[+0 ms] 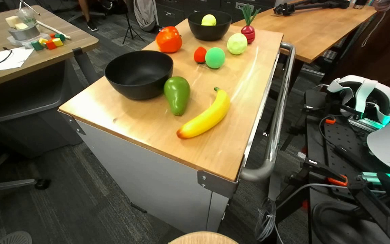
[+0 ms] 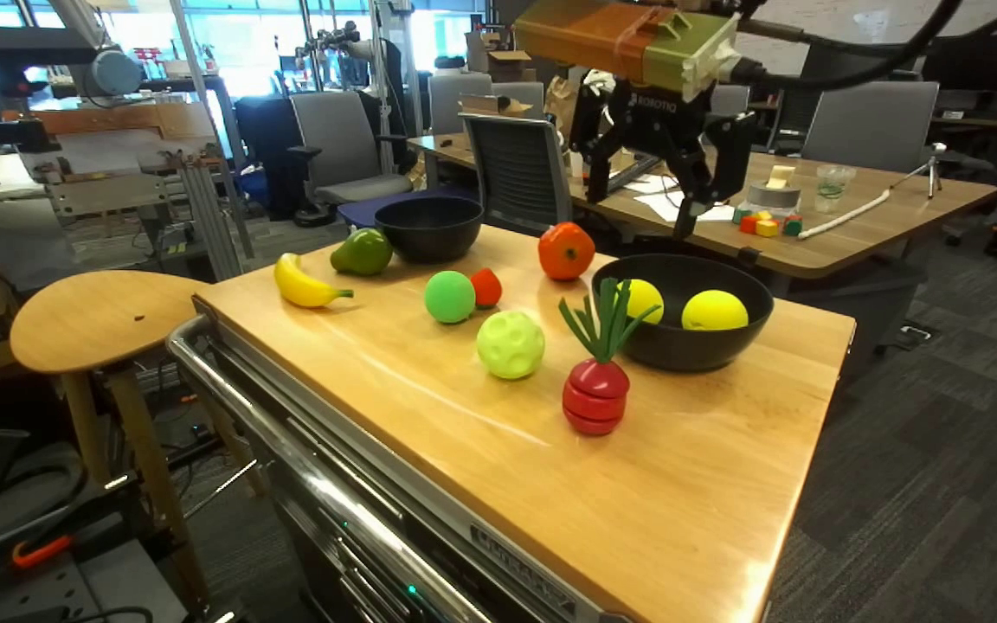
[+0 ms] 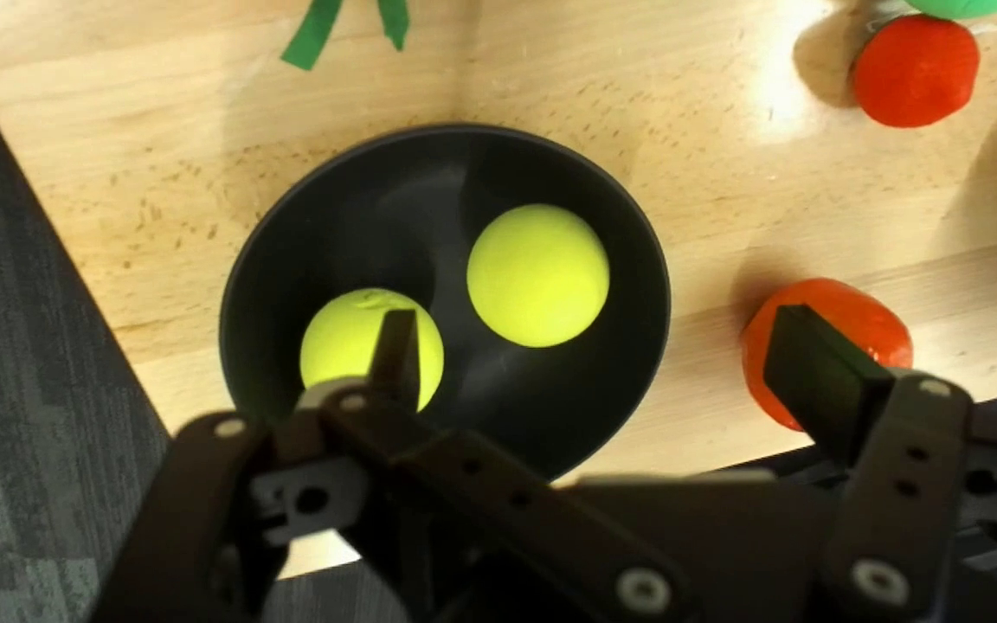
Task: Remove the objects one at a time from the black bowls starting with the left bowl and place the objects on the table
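Note:
Two yellow balls lie inside one black bowl [image 3: 472,389]: a right-hand ball [image 3: 537,275] and a left-hand ball [image 3: 334,339], partly covered by a finger. Above this bowl hangs my gripper [image 2: 642,209], its jaws wide apart with nothing between them. The second black bowl [image 1: 137,73] looks empty inside. On the wooden table [image 1: 141,127] rest a banana [image 1: 207,117], a green pear-shaped piece [image 1: 177,93], a green ball [image 1: 215,57], a small red piece [image 1: 199,55], a red-orange tomato [image 1: 169,39], a pale dimpled ball [image 1: 237,43] and a leafy red radish [image 2: 595,398].
A metal rail [image 1: 281,101] runs along one table edge. The tomato sits close beside the bowl with the balls, under one finger in the wrist view. The radish's green leaves [image 2: 607,320] stand up in front of that bowl. A cluttered desk [image 2: 897,199] is behind.

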You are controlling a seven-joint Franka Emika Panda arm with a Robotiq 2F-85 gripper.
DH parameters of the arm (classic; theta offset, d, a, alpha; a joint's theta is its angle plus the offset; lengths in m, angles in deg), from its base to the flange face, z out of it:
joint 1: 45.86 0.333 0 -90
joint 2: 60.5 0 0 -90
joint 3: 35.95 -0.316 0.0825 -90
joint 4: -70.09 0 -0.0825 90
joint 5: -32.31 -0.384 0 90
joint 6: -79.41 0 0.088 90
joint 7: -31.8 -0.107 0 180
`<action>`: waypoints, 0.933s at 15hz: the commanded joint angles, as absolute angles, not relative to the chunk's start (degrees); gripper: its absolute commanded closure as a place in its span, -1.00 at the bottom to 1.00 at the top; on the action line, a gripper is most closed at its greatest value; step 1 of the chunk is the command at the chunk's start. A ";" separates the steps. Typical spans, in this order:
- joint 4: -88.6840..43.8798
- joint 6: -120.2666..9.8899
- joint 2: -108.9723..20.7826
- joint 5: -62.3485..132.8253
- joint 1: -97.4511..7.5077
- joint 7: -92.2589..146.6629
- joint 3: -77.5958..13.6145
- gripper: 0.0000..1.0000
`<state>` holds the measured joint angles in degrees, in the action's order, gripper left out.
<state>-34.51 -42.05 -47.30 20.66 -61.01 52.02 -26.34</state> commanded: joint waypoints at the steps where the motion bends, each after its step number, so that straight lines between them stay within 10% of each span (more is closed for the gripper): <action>1: -31.28 -42.70 -43.93 20.25 -60.98 48.76 -26.88 -0.85; 7: -29.62 -44.98 -40.55 20.45 -61.45 46.93 -27.19 -0.40; 14: -27.62 -46.35 -37.23 20.93 -61.50 43.97 -27.27 -0.42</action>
<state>-30.01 -45.75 -38.94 20.66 -61.12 45.91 -26.78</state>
